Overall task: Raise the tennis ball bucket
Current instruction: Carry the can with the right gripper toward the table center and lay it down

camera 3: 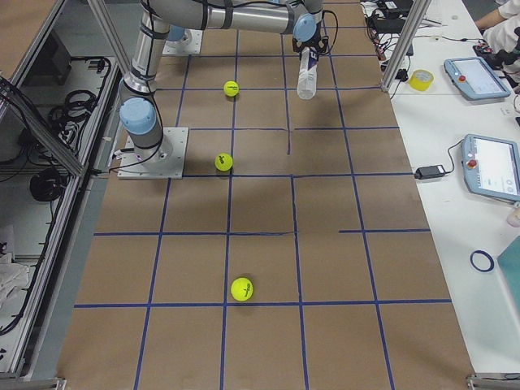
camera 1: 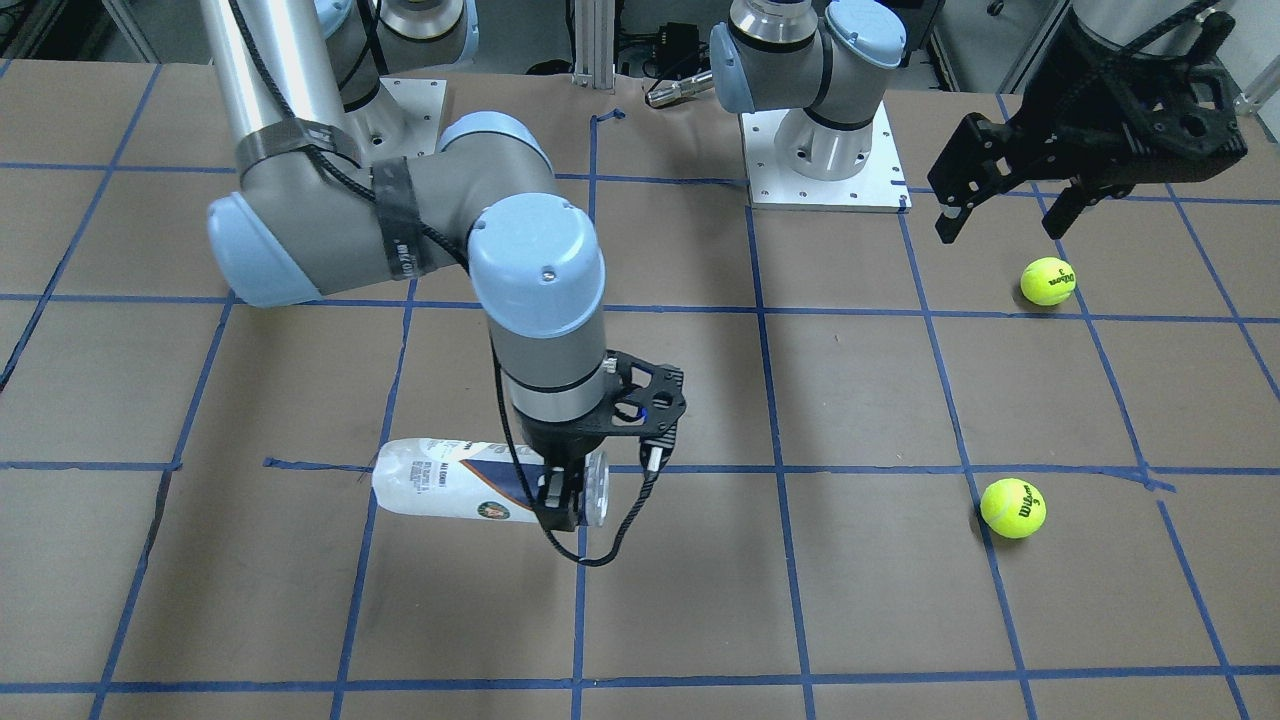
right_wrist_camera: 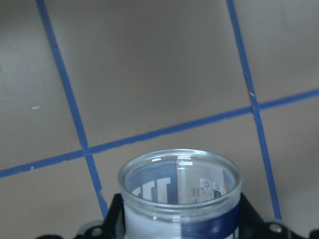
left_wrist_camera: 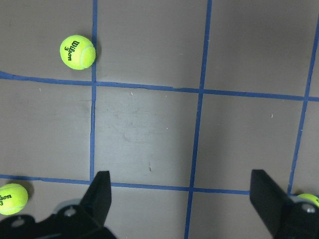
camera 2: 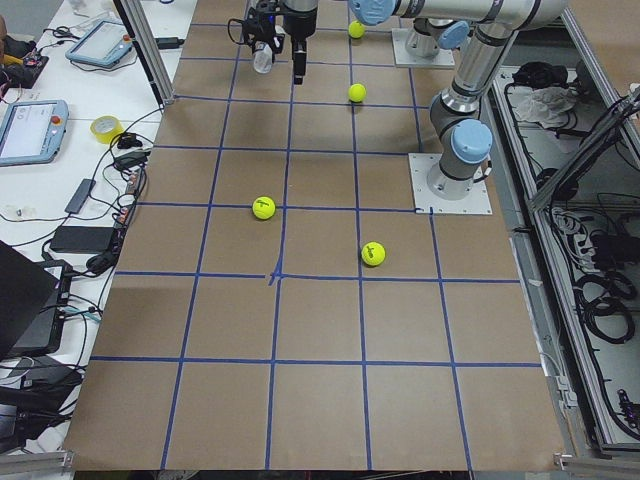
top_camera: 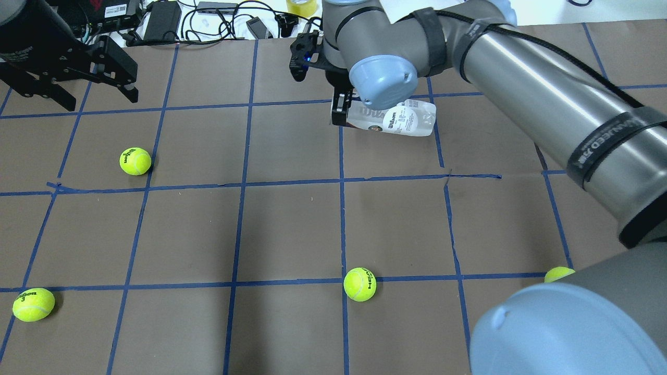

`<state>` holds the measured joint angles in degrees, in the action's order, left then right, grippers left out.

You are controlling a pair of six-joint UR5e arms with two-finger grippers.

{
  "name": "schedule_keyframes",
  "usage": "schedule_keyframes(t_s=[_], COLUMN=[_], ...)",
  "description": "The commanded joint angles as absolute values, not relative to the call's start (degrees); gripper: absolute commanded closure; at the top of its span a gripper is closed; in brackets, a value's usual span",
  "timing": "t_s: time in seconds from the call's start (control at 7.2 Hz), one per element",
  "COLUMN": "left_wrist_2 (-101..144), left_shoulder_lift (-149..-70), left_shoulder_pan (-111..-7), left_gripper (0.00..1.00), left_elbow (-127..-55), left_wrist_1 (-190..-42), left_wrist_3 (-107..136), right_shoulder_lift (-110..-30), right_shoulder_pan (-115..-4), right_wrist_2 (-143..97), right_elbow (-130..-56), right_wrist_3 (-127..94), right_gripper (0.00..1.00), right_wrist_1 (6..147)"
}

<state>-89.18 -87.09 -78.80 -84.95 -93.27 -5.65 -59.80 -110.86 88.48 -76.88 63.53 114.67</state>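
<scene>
Already the right gripper [camera 1: 562,497] clamps the bucket [camera 1: 440,485] near its mouth. The lift itself seems done; the left gripper [camera 1: 1000,228] hangs open

Right arm [camera 1: 530,290] stretches out, right fingers [top_camera: 337,112] clamped tight; left fingers [left_wrist_camera: 102,191] hover spread wide.

You have bright, even overhead light in every view. Shadows fall short and soft under the tennis balls [top_camera: 359,284]. Glare streaks the right arm [top_camera: 542,99] along its metal tube. Right wrist view: the tennis ball bucket [right_wrist_camera: 179,194] rim catches small highlights and is slightly soft. Left wrist view: the left gripper [left_wrist_camera: 179,174] reads black, detail lost.
</scene>
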Motion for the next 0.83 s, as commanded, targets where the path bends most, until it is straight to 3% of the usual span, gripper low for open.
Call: schedule_keyframes(t_s=[0.0,0.56,0.69], left_wrist_2=[-89.12,-89.03,-89.03], left_shoulder_lift=[-86.84,-86.40,-86.48], left_shoulder_pan=[-77.08,-77.08,-77.08], left_gripper=[0.00,0.00,0.00], left_elbow=[-85.16,-85.78,-85.78], left_wrist_1=[-93.34,-93.43,-93.43], left_wrist_3=[-7.56,-7.56,-7.56], right_shoulder_lift=[-55.23,-52.21,-51.86], right_shoulder_pan=[-114.52,-118.99,-119.00], right_wrist_2=[86.93,83.93,83.41], right_elbow=[-76.99,-76.90,-76.90], right_wrist_3=[67.23,66.71,66.80], right_gripper=[0.78,0.64,0.01], right_wrist_1=[119.78,124.28,124.63])
